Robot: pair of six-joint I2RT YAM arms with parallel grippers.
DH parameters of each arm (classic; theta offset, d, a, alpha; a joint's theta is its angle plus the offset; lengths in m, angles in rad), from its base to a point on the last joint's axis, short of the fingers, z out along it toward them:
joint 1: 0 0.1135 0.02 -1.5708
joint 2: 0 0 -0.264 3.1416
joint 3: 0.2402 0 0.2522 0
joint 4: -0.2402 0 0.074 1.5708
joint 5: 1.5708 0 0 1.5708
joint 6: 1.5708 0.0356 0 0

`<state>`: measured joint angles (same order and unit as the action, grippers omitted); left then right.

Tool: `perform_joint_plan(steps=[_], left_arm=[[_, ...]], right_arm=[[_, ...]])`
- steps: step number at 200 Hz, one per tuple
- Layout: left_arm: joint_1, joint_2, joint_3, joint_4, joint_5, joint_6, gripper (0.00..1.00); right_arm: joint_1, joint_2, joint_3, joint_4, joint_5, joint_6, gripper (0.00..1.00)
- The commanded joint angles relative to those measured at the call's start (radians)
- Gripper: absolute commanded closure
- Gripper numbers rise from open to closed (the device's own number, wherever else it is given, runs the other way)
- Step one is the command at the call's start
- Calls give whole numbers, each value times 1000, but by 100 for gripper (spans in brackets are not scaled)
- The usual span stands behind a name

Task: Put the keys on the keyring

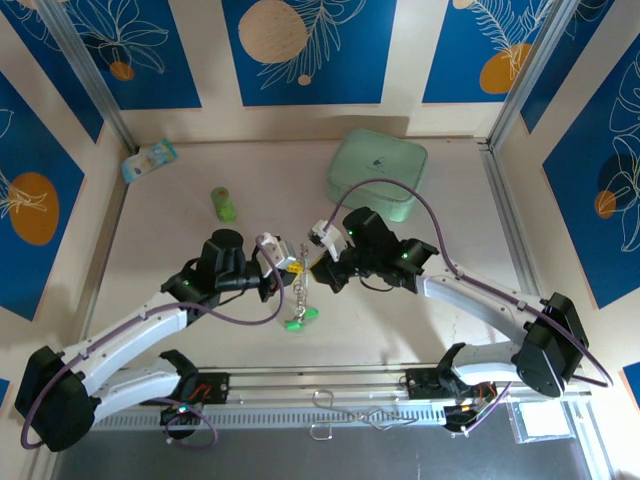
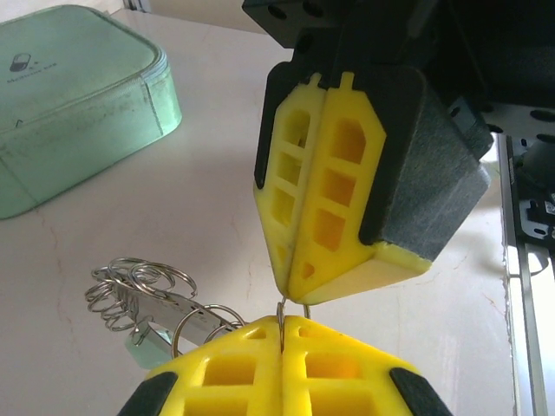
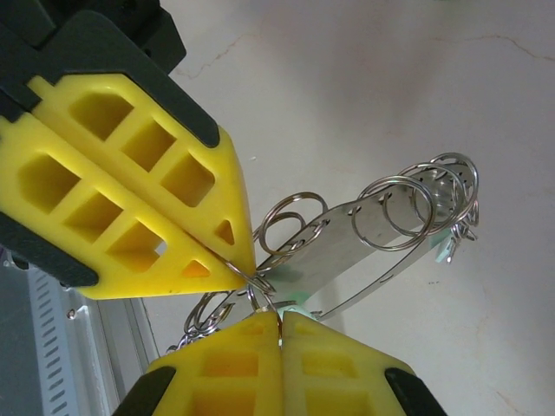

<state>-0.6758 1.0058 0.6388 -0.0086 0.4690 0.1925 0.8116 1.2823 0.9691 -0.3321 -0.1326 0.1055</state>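
Note:
Over the middle of the table, my left gripper (image 1: 292, 266) and right gripper (image 1: 308, 258) meet tip to tip. Both are shut on thin wire rings at the top of the keyring (image 1: 298, 292), which hangs below them. In the left wrist view, my left gripper (image 2: 284, 328) pinches a wire loop directly under the right gripper (image 2: 299, 290). The keyring (image 2: 152, 299) trails to the left as a flat silver strip carrying several small split rings. In the right wrist view, the right gripper (image 3: 280, 319) nips a small ring beside the left gripper (image 3: 247, 267), and the keyring (image 3: 390, 230) stretches away to the right. The keys (image 1: 298, 320) show as mint-green heads at the low end.
A mint-green rounded case (image 1: 377, 175) lies at the back right. A small upright green cylinder (image 1: 224, 204) stands back left, with a pale packet (image 1: 150, 160) by the left wall. A metal rail (image 1: 330, 385) runs along the near edge between the arm bases.

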Motion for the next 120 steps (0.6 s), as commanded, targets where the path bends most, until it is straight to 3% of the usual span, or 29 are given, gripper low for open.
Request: perform_joint_plan(steps=[1,120], left_arm=[[-13,-6,58,52,47,-36,100],[-13,10,39,63,-13,-125,100]], right_arm=[[4,18,32,-11,36,17,100],[-44,-58,-55,-73,42,67,100]])
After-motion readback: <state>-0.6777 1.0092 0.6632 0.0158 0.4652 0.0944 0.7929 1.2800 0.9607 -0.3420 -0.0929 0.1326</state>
